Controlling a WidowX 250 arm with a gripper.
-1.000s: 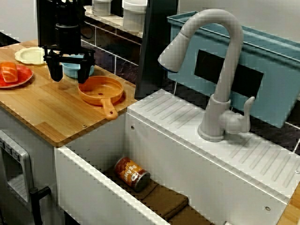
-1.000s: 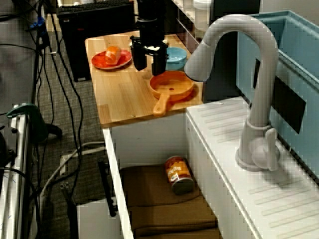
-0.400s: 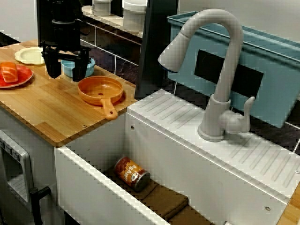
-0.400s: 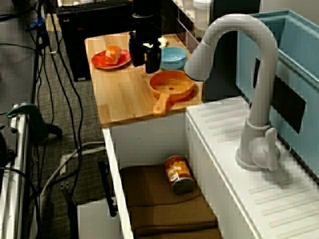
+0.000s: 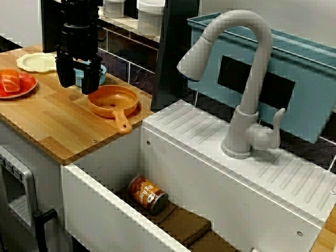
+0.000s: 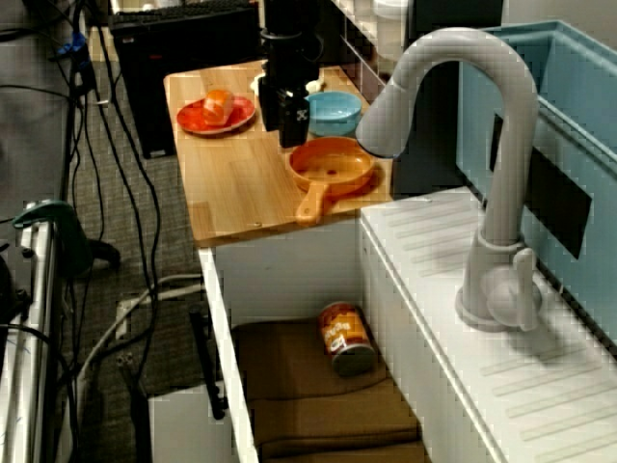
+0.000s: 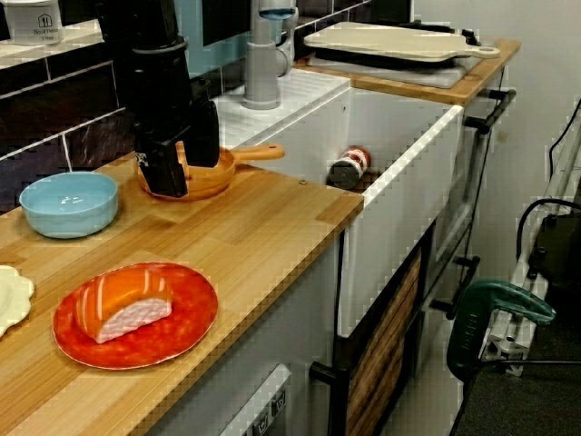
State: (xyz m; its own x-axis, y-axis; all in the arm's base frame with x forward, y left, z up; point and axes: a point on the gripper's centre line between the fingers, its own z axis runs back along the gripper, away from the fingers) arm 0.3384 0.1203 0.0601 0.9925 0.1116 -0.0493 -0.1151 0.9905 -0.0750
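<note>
- Gripper black, 2 fingers, pointing down, low over light wooden countertop. Fingers apart w/ gap showing between them, nothing held.
- View from the counter end: one finger stands in front of left rim of orange round plastic pan, other finger sits higher, over pan's far-left edge. Can't tell if either touches the rim.
- View over the sink: gripper just left of orange round plastic pan, partly covering light-blue round bowl behind it.
- View along the counter: gripper left of orange round plastic pan and light-blue round bowl; fingers overlap here, gap not readable.
- Pan sits flat on counter near sink edge, short handle pointing toward near counter edge. Empty inside.
- Light-blue round bowl upright, empty, left of pan in view from the counter end, near but apart from it.
- Red round plate near front of counter, well apart from gripper; orange-white salmon sushi piece lies on it.
- Pale cream plate at far left of counter, behind red plate.
- White deep sink right of counter; orange-labelled tin can on its side on brown folded cloth at bottom.
- Grey arched faucet on ribbed white deck behind sink.
- Teal plastic bin against wall behind faucet.
</note>
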